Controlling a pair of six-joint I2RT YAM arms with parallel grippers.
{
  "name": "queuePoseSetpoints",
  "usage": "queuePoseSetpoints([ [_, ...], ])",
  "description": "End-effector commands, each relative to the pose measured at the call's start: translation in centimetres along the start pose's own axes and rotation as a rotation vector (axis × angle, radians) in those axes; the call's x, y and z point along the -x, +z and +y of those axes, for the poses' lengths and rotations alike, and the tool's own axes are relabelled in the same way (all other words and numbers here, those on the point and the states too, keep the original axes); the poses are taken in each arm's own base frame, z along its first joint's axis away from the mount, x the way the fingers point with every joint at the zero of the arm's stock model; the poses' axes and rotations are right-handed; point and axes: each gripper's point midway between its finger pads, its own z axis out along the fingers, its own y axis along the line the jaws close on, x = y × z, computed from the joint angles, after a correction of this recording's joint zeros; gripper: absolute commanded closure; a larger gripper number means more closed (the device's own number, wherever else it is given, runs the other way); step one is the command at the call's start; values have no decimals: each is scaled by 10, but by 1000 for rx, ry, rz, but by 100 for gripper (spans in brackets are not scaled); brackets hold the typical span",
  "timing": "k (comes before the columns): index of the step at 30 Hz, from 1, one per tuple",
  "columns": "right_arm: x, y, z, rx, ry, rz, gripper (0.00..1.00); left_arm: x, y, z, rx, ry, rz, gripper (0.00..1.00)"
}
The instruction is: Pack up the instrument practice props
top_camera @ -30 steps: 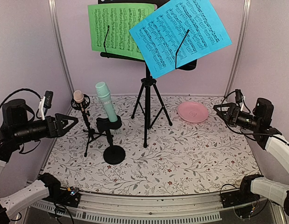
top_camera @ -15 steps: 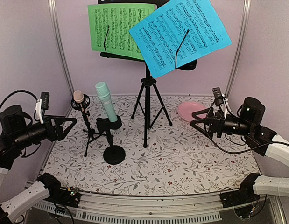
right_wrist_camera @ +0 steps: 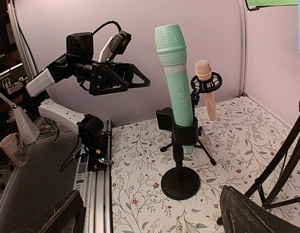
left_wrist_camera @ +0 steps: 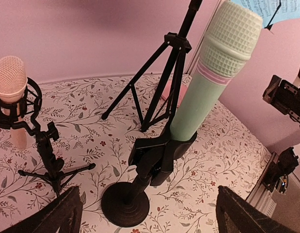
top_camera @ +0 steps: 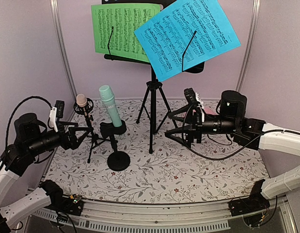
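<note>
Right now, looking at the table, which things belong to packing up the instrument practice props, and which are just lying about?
To pack: mint-green microphone, pale-pink microphone, green sheet, blue sheet, music stand, round-base mic stand, small tripod mic stand.

Lying about: pink dish, partly hidden; mug off the table.

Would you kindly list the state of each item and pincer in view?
Mint-green microphone: upright in its holder.
Pale-pink microphone: upright in tripod mount.
Green sheet: on the music desk.
Blue sheet: tilted, overlapping green sheet.
Tripod: standing, legs spread.
Left pincer: open, empty.
Right pincer: open, empty.
</note>
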Motion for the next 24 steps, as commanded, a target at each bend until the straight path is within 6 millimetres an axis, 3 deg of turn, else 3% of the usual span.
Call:
queuePoseSetpoints([
  [1, 6, 12, 6, 23, -90, 2, 1, -1, 18, -6, -52, 98, -43, 4],
  [5, 5, 16, 4, 23, -96, 6, 1, -29, 38, -1, -56, 176, 19, 3],
  [11, -1, 21, -2, 1, -114, 27, 1, -36, 40, -16, -136, 487, -100, 1],
  [16, -3, 27, -7, 0, -108, 42, 1, -42, 44, -13, -132, 590, -104, 1],
  [20, -5, 33, -10, 0, -95, 50, 1, -41, 50, -11, -142, 603, -102, 1],
  [24, -8, 39, -12, 8, -90, 61, 1, -22, 51, -3, -175, 551, -152, 2],
])
